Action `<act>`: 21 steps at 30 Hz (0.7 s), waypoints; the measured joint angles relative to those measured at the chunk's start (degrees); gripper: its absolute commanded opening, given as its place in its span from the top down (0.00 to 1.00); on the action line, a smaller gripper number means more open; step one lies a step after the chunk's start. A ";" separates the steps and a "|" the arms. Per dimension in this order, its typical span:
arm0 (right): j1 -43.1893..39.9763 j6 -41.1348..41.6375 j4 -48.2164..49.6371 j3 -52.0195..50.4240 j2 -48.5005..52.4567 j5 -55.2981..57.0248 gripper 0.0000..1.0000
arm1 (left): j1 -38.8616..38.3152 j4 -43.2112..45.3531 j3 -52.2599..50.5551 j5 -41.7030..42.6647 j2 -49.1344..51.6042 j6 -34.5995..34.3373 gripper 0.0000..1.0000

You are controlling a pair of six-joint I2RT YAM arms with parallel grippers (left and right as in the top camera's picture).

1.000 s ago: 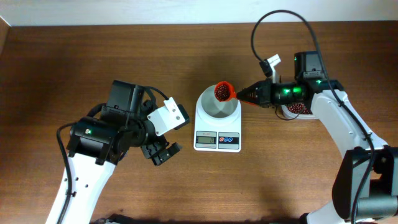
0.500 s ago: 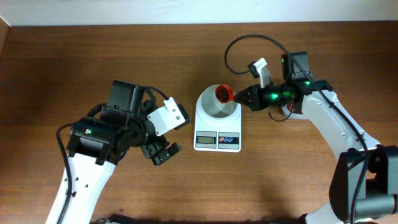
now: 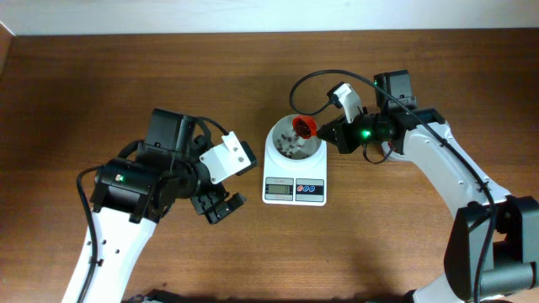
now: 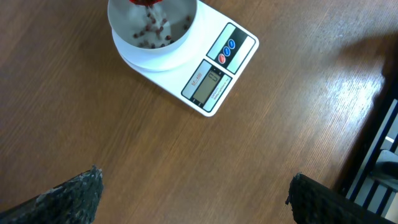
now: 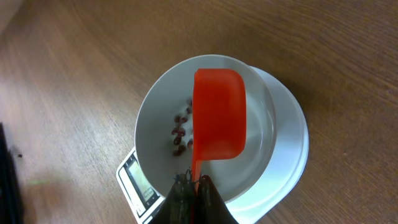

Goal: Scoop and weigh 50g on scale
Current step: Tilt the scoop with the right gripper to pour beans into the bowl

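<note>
The white scale (image 3: 295, 190) stands at mid-table with its round white bowl (image 3: 286, 151) on top. My right gripper (image 3: 325, 132) is shut on the handle of a red scoop (image 3: 303, 127), which it holds over the bowl's right rim. In the right wrist view the scoop (image 5: 217, 115) is tipped over the bowl (image 5: 146, 112), and several red beans (image 5: 180, 134) lie inside. My left gripper (image 3: 217, 204) hangs open to the left of the scale. Its fingertips (image 4: 84, 190) are wide apart over bare wood, with the scale (image 4: 214, 81) ahead of them.
A black cable (image 3: 307, 80) loops from the right arm above the bowl. The left arm's white camera block (image 3: 227, 158) sits close to the scale's left side. The table's back edge (image 3: 253, 34) meets a pale wall.
My right gripper has moved lower and tipped the scoop. Beans that were in the scoop now lie in the bowl. The left arm has stayed still.
</note>
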 measured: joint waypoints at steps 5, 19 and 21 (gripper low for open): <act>0.48 -0.59 0.00 0.00 0.00 0.20 0.96 | 0.00 0.00 0.00 0.00 0.00 0.00 0.01; 1.66 -0.81 -0.09 0.00 -0.13 1.44 0.96 | 0.00 0.00 0.00 0.00 0.00 0.02 0.01; 1.66 -0.79 -0.59 0.00 -0.44 1.44 0.96 | 0.00 0.00 0.00 0.00 0.00 0.00 0.01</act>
